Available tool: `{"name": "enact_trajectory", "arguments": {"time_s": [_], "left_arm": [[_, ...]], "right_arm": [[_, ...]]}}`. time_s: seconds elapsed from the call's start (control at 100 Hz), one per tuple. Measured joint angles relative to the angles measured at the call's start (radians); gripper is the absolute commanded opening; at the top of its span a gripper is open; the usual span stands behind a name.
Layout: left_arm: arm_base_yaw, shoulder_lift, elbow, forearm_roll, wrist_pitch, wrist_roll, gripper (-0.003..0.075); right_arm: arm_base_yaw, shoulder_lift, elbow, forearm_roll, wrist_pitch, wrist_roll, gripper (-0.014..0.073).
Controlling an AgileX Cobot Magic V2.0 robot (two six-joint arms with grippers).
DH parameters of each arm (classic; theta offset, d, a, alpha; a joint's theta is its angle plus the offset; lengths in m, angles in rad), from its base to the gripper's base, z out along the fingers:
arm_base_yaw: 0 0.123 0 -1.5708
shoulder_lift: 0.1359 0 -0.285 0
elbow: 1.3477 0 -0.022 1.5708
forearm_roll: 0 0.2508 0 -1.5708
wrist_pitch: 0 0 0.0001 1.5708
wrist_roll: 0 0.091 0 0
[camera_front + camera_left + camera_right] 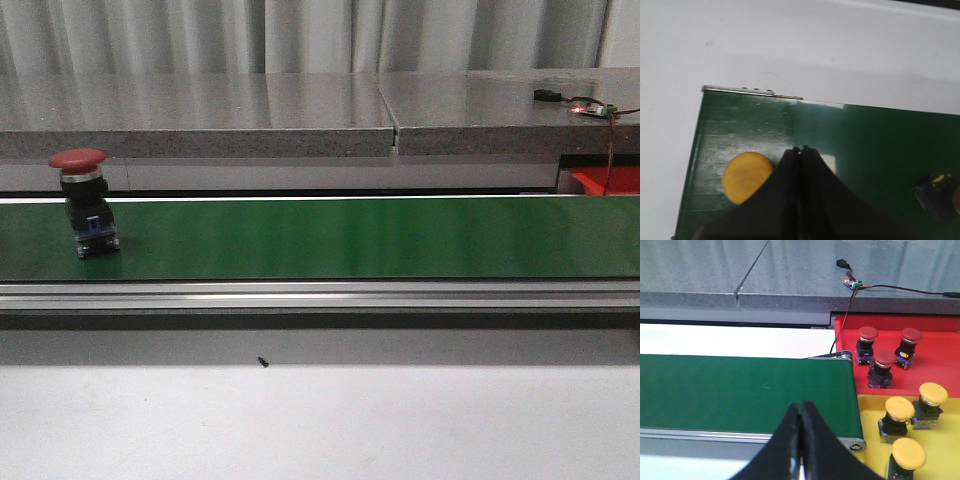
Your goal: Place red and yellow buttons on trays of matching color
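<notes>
Here, a red button [80, 200] stands upright at the left end of the green belt [350, 238], cap up, long axis vertical. Both grippers' fingers are closed and empty: left gripper [800, 149] over the belt beside a yellow button [746, 177], right gripper [800, 403] near the red tray [940, 347] and yellow tray [872, 450]. The best pickup, probably: open wide, descend squarely, grip the black body under the cap.
</notes>
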Motion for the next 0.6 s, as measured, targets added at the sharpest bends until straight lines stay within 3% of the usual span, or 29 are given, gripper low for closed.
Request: {"name": "enact_trajectory", "arguments": {"time_s": [0.33, 0.6], "left_arm": [[-0.181, -0.088, 0.066, 0.018, 0.005, 0.04, -0.0019], [-0.209, -0.297, 0.264, 0.022, -0.04, 0.041, -0.0019]], "right_arm": [[0.0, 0.0, 0.0, 0.0, 0.0, 0.0, -0.0067], [0.0, 0.0, 0.0, 0.0, 0.0, 0.0, -0.0067]]}}
